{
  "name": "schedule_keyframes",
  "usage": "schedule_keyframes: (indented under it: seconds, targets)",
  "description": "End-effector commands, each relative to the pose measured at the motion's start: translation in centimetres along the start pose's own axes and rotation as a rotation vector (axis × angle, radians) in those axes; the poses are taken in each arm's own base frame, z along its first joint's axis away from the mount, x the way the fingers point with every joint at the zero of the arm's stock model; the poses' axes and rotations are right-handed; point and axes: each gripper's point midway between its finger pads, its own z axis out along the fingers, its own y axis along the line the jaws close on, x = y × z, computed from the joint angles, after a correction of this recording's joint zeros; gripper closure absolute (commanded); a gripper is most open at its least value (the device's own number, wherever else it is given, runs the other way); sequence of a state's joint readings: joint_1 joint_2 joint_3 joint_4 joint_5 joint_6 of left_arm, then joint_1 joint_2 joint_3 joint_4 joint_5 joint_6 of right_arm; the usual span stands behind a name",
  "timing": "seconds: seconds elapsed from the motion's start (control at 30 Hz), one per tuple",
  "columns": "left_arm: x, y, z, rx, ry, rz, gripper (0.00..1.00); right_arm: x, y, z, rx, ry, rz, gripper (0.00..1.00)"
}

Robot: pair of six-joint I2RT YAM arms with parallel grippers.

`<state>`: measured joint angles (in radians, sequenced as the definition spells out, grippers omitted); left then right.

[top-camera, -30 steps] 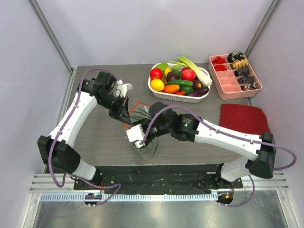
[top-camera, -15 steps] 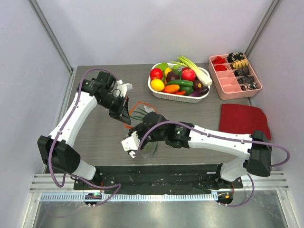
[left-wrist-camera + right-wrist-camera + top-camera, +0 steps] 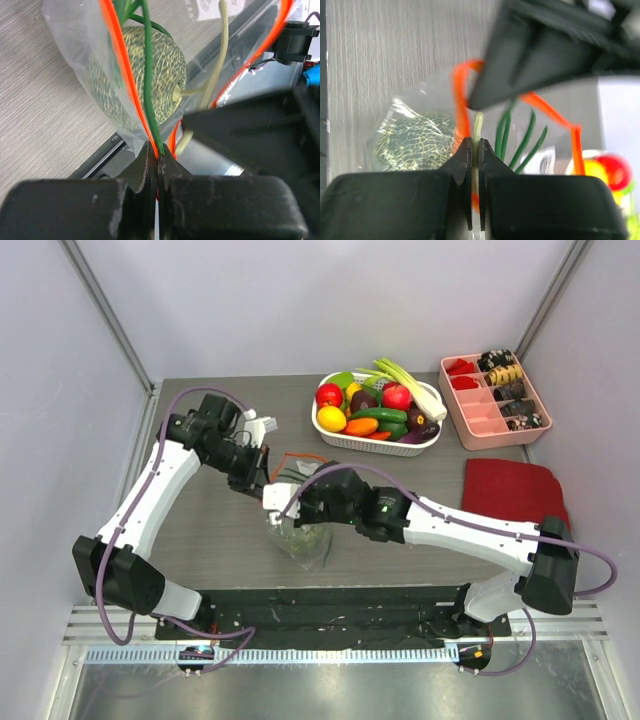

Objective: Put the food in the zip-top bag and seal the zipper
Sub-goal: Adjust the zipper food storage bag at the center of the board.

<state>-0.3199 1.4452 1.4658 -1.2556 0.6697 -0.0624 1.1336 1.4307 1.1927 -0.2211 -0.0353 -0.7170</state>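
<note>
Both arms bent inward, meeting at bag (image 3: 305, 545), mid-frame.
L fingers (image 3: 157, 159) clamp zipper (image 3: 122, 65); R fingers (image 3: 475, 154) clamp pale stalk (image 3: 478, 125).

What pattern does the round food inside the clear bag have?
The round food has a pale net pattern over grey-green; clearest in the left wrist view.

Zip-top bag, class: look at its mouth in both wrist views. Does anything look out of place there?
Yes: green stalks and a pale stalk stick out across the orange zipper. The left gripper pinches zipper and one green stalk together, so it probably cannot seal there.
</note>
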Motion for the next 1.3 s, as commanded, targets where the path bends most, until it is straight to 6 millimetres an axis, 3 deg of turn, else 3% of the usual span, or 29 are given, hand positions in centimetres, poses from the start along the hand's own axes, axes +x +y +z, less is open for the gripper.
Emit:
schedule_keyframes:
  seconds: [0.0, 0.07, 0.17, 0.23, 0.27, 0.3, 0.37, 0.4, 0.43, 0.47, 0.57, 0.63, 0.8, 0.93, 1.07, 1.17, 1.23, 1.27]
  targets:
    - [-0.3, -1.2, -0.8, 0.037, -0.065, 0.096, 1.0, -1.0, -2.9, -2.7, 0.107, -0.042, 0.298, 0.99]
    - [-0.4, -1.1, -0.8, 0.035, -0.073, 0.107, 1.0, -0.6, -3.1, -2.8, 0.118, -0.04, 0.396, 0.99]
    - [-0.4, -1.1, -0.8, 0.035, -0.079, 0.117, 1.0, 0.0, -4.9, -2.9, 0.162, -0.041, 0.527, 0.99]
    - [-0.5, -1.3, -1.0, 0.041, -0.084, 0.124, 1.0, 0.9, -5.2, -2.1, 0.156, -0.005, 0.564, 0.99]
    - [-0.6, -1.5, -1.0, 0.049, -0.086, 0.127, 1.0, 0.3, -5.7, -2.0, 0.157, -0.012, 0.579, 0.99]
    - [-0.7, -1.7, -1.2, 0.054, -0.093, 0.131, 1.0, 1.0, -4.6, -1.2, 0.112, 0.03, 0.589, 0.99]
    - [-1.1, -2.0, -1.4, 0.055, -0.105, 0.136, 1.0, -0.6, -4.0, -0.9, 0.021, 0.004, 0.591, 0.73]
    - [-1.2, -2.2, -1.6, 0.055, -0.11, 0.139, 1.0, -0.3, -3.4, -1.1, -0.009, 0.04, 0.601, 0.62]
    - [-1.3, -2.3, -1.7, 0.055, -0.111, 0.138, 1.0, -0.4, -3.5, -1.2, -0.017, 0.048, 0.601, 0.53]
    - [-1.4, -2.3, -1.9, 0.052, -0.119, 0.141, 1.0, -1.1, -4.5, -1.9, 0.003, 0.036, 0.597, 0.37]
    - [-1.8, -2.9, -2.5, 0.052, -0.146, 0.146, 1.0, -1.9, -6.9, -5.0, 0.065, 0.001, 0.645, 0.26]
    - [-2.2, -3.4, -3.0, 0.059, -0.169, 0.161, 1.0, -1.9, -7.8, -6.9, 0.114, 0.005, 0.672, 0.27]
    - [-2.4, -3.6, -3.4, 0.055, -0.182, 0.194, 1.0, 3.1, -8.4, -8.5, 0.234, 0.136, 0.737, 0.23]
    - [-2.4, -3.5, -3.0, 0.058, -0.182, 0.193, 1.0, 7.8, -7.3, -7.0, 0.214, 0.256, 0.827, 0.22]
    - [-2.2, -3.5, -3.2, 0.046, -0.195, 0.198, 1.0, 9.6, -7.5, -5.7, 0.168, 0.284, 0.906, 0.28]
    - [-1.9, -3.5, -3.3, 0.042, -0.199, 0.201, 1.0, 9.2, -7.5, -4.5, 0.112, 0.277, 0.954, 0.3]
    - [-1.6, -3.3, -3.4, 0.028, -0.199, 0.198, 1.0, 8.8, -8.0, -4.4, 0.079, 0.243, 1.03, 0.43]
    - [-1.5, -3.2, -3.3, 0.024, -0.198, 0.197, 1.0, 8.9, -8.2, -4.2, 0.062, 0.235, 1.063, 0.59]
